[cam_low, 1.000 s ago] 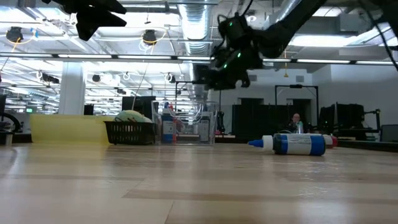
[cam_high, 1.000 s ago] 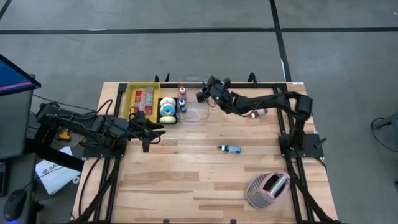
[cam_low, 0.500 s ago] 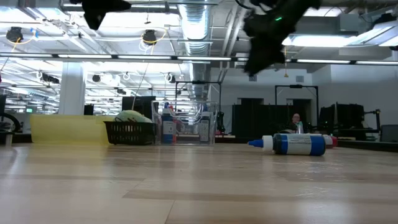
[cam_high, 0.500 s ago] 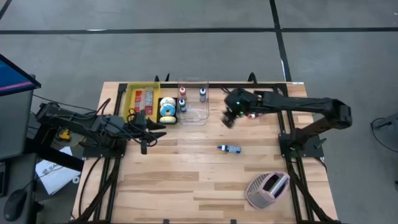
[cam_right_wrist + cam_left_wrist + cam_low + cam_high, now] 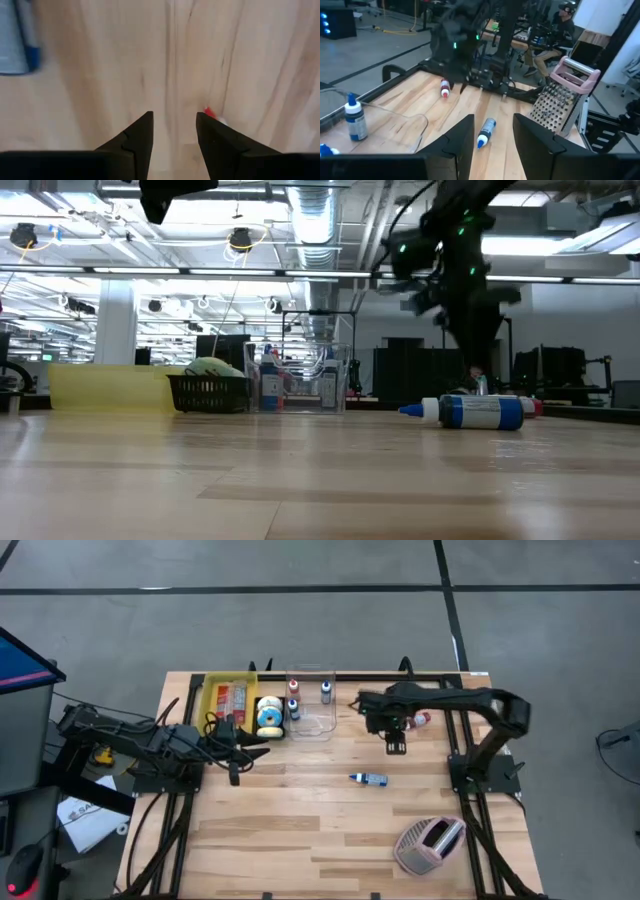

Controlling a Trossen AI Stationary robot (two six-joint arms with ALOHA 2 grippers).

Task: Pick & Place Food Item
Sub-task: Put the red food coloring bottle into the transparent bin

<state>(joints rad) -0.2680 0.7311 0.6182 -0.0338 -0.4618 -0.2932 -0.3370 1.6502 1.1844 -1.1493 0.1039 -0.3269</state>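
My right gripper [image 5: 172, 135] points down at the wooden table [image 5: 300, 830], its fingers spread with bare wood in the gap and nothing pinched. The small red-capped bottle [image 5: 421, 720] lies just beside it, only its red tip [image 5: 209, 113] peeking past one finger. The small blue bottle with white label and blue cap [image 5: 369, 778] lies on its side nearby. My left gripper [image 5: 492, 137] hovers near the black wire basket [image 5: 268, 720], fingers apart, empty.
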